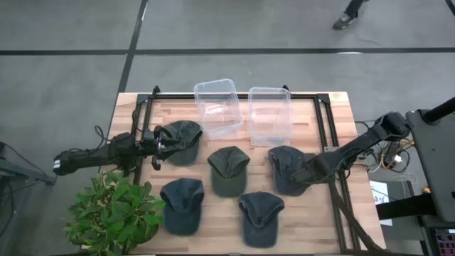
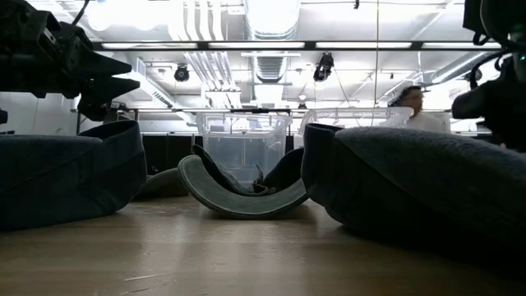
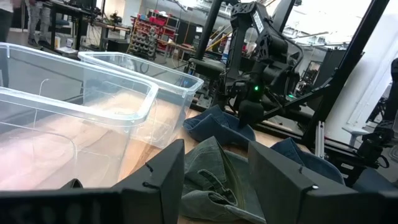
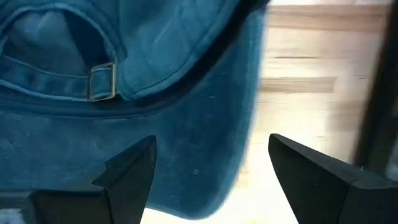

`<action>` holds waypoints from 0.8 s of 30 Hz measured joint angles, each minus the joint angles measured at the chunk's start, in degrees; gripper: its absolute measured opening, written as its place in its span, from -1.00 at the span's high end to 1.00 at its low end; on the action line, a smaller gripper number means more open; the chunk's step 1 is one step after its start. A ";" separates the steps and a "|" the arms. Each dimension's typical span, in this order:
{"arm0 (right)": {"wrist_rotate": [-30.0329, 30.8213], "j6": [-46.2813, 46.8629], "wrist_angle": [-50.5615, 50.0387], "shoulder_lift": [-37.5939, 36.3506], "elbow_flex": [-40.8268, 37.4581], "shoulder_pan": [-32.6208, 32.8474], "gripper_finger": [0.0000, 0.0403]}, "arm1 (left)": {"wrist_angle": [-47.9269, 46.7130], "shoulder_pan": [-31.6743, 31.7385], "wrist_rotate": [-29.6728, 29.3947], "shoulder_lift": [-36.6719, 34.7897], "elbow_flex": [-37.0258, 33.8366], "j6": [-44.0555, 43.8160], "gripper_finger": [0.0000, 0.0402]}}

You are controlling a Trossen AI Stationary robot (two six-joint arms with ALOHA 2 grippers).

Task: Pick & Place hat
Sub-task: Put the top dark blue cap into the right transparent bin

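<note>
The left claw [image 1: 160, 146] is standing part open well above the olive hat [image 1: 182, 140] nearest the left bin [image 1: 217, 107]. The left wrist view is showing its two fingers [image 3: 163, 180] apart with the centre green hat visible beyond them; that hat is not being touched or lifted.

The right claw [image 1: 307, 174] is standing part open, low over the dark blue hat [image 1: 288, 168] at the right side of the table [image 1: 320, 217]. In the right wrist view its fingers [image 4: 124, 171] are straddling that hat's [image 4: 155, 124] brim edge without closing on it.

Working outward from the claws, three more hats are lying on the table:
- a green hat [image 1: 228, 169] at the centre;
- a dark hat [image 1: 181, 204] at the front left;
- a dark hat [image 1: 259, 217] at the front right.

Behind them the left bin and the right bin [image 1: 269, 115] are sitting side by side, and neither is showing a hat inside. A potted plant [image 1: 114, 212] is standing at the front left corner.

Judged progress: no hat is placed yet. All five are remaining on the table, and the task is appearing to be at its first grasp.
</note>
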 joint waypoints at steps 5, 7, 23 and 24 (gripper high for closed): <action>0.69 0.00 7.76 0.38 -2.78 0.00 -0.50 | 0.04 0.02 0.00 0.01 0.00 -0.01 0.15; 2.27 -0.12 10.03 0.53 -3.69 0.00 -0.49 | 0.07 0.01 0.00 0.02 0.00 0.00 0.15; 3.55 -1.00 10.95 -1.01 -5.21 0.00 0.19 | 0.24 0.00 0.00 0.00 0.00 -0.02 0.15; 3.70 -1.00 10.68 -1.32 -5.21 0.00 0.27 | 0.24 0.00 0.00 0.01 0.00 -0.02 0.15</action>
